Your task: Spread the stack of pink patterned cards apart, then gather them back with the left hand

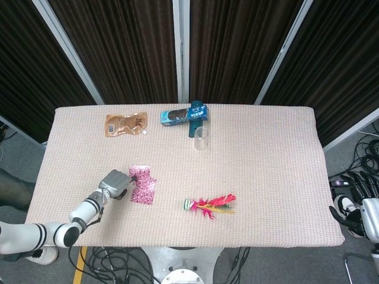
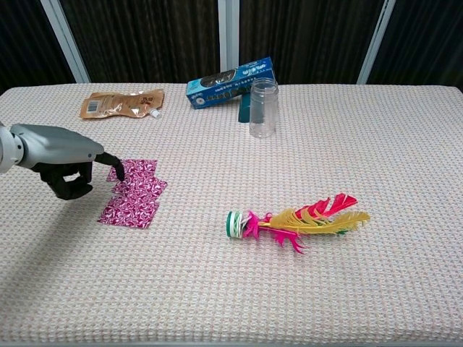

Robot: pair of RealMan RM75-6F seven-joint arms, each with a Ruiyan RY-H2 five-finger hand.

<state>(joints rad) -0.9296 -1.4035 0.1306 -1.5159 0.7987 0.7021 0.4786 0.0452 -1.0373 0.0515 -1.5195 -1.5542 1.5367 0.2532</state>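
Observation:
The pink patterned cards (image 2: 134, 192) lie fanned into a short overlapping spread on the left part of the table, also seen in the head view as cards (image 1: 143, 184). My left hand (image 2: 64, 157) is just left of them, with one dark finger stretched out to the left corner of the far card and the other fingers curled under; it grips nothing. The head view shows that left hand (image 1: 114, 183) at the spread's left edge. My right hand (image 1: 360, 200) hangs off the table's right end, far from the cards, holding nothing.
A feather shuttlecock (image 2: 296, 217) lies right of the cards. At the back are a brown pouch (image 2: 121, 103), a blue box (image 2: 230, 78) and a clear jar (image 2: 263, 108). The table's front edge (image 1: 195, 244) is close behind my left arm.

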